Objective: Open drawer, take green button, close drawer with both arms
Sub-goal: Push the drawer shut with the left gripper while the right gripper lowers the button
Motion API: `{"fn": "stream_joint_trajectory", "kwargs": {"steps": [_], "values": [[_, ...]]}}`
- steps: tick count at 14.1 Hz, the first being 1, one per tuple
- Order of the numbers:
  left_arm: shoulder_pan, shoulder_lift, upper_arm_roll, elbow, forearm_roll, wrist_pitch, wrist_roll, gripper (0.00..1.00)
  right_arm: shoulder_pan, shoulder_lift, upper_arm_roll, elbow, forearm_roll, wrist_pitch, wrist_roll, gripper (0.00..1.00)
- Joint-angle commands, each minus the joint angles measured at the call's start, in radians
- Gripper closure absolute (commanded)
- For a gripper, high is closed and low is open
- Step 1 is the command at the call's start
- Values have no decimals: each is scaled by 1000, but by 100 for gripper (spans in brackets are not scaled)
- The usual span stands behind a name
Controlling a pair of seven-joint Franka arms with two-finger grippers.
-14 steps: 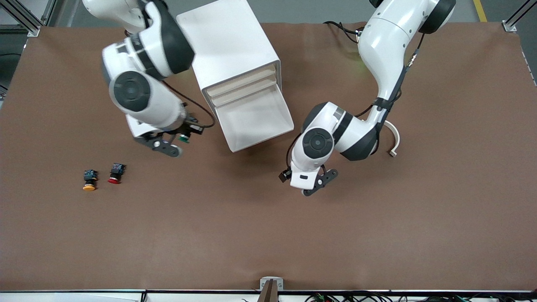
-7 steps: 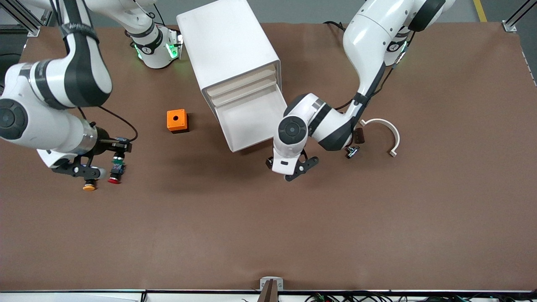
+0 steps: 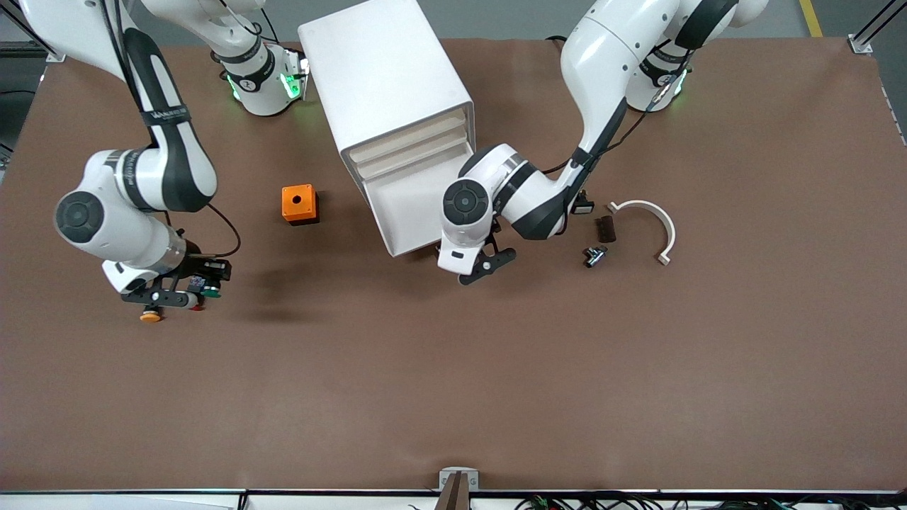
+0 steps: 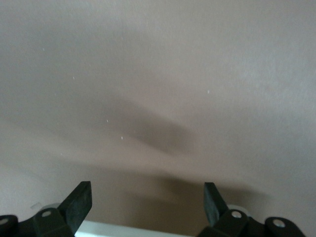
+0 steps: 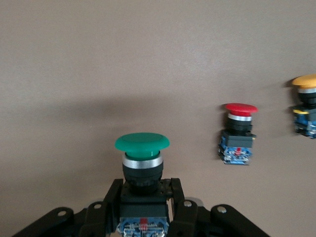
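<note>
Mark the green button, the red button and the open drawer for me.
green button [image 5: 142, 142]: right wrist view, on its green cap, body held in the right gripper.
red button [image 5: 241, 109]: right wrist view, on its red cap.
open drawer [image 3: 418, 205]: front view, on its bare inside floor.

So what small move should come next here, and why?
Probably lower the right gripper and set the green button down beside the red button: it is shut on the button, well above the table. The left gripper, open, waits at the front of the open drawer.
</note>
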Motion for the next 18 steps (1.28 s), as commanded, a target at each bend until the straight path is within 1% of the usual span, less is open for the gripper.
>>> {"fn": "stream_joint_trajectory", "kwargs": {"steps": [1, 2, 4, 7, 10, 13, 16, 18], "values": [[-31, -7, 0, -13, 6, 18, -12, 0, -12, 3, 14, -68, -11, 107, -3, 100], [-45, -7, -3, -13, 6, 18, -10, 0, -12, 23, 14, -68, -7, 126, -1, 100], [-51, -7, -32, -10, 6, 18, -10, 0, -11, 57, 15, -69, -2, 163, 2, 100], [-51, -6, -72, -12, 6, 18, -10, 0, -11, 82, 15, -98, 0, 216, 3, 100], [-60, 7, -109, -13, 5, 18, -9, 0, -11, 112, 15, -103, 3, 255, 17, 100], [-69, 11, -123, -13, -3, 18, -9, 0, -6, 143, 15, -94, 52, 280, 20, 100], [-88, 10, -123, -13, -44, 18, -7, 0, -14, 149, 15, -86, 53, 281, 19, 100], [-97, 10, -123, -13, -57, 18, -7, 0, -12, 178, 15, -65, 53, 301, 19, 100]]}}
